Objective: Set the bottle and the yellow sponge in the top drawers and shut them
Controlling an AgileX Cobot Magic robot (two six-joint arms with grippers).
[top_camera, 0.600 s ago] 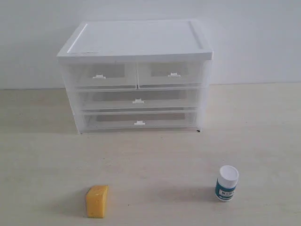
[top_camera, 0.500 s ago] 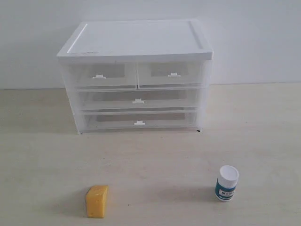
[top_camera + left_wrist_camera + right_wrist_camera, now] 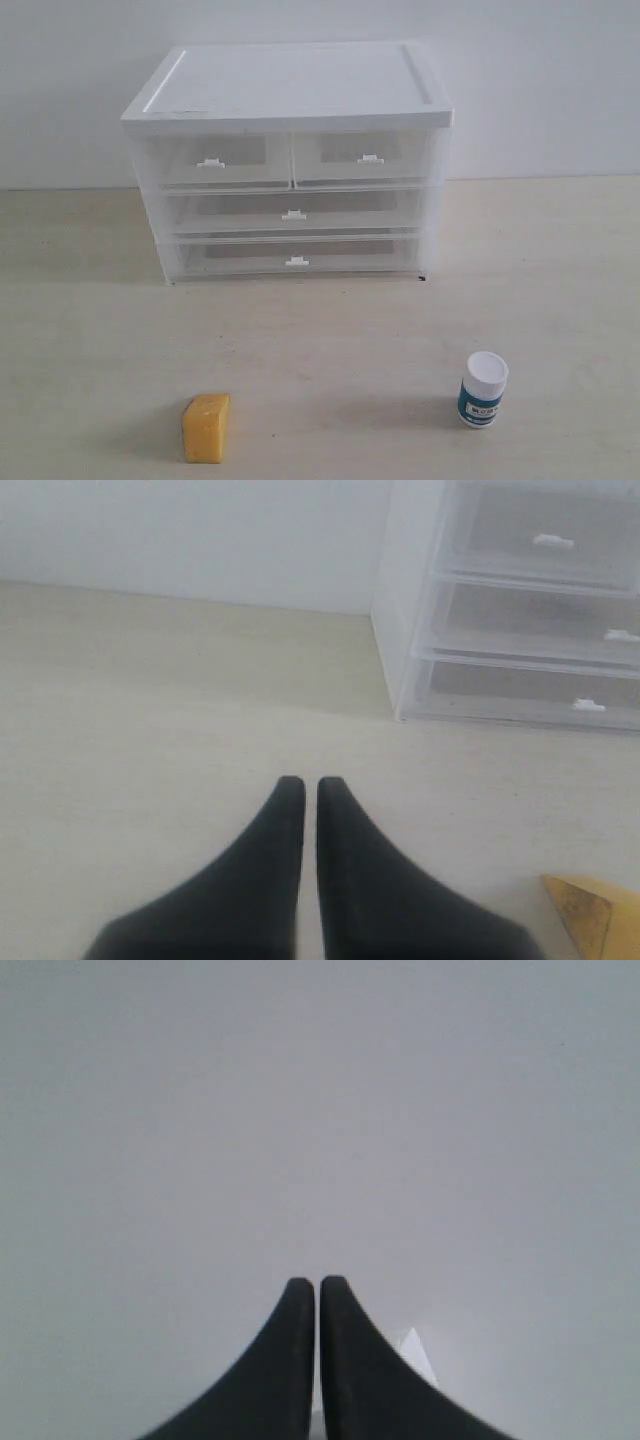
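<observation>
The bottle (image 3: 483,390) stands upright on the table at the front right. At the front left lies the yellow sponge (image 3: 206,428), whose corner (image 3: 595,915) shows in the left wrist view. Both top drawers, left (image 3: 214,160) and right (image 3: 366,157), are pushed in under the cabinet's white top (image 3: 290,85). My left gripper (image 3: 302,785) is shut and empty above the table, beside the sponge and apart from it. The right gripper (image 3: 317,1285) is shut and empty, facing a blank wall. Neither gripper shows in the exterior view.
Two full-width drawers (image 3: 293,213) (image 3: 296,259) sit below the top pair, both pushed in. The cabinet's side and its drawer fronts (image 3: 520,630) show in the left wrist view. A pale wooden table (image 3: 330,330) stretches in front, with a white wall behind.
</observation>
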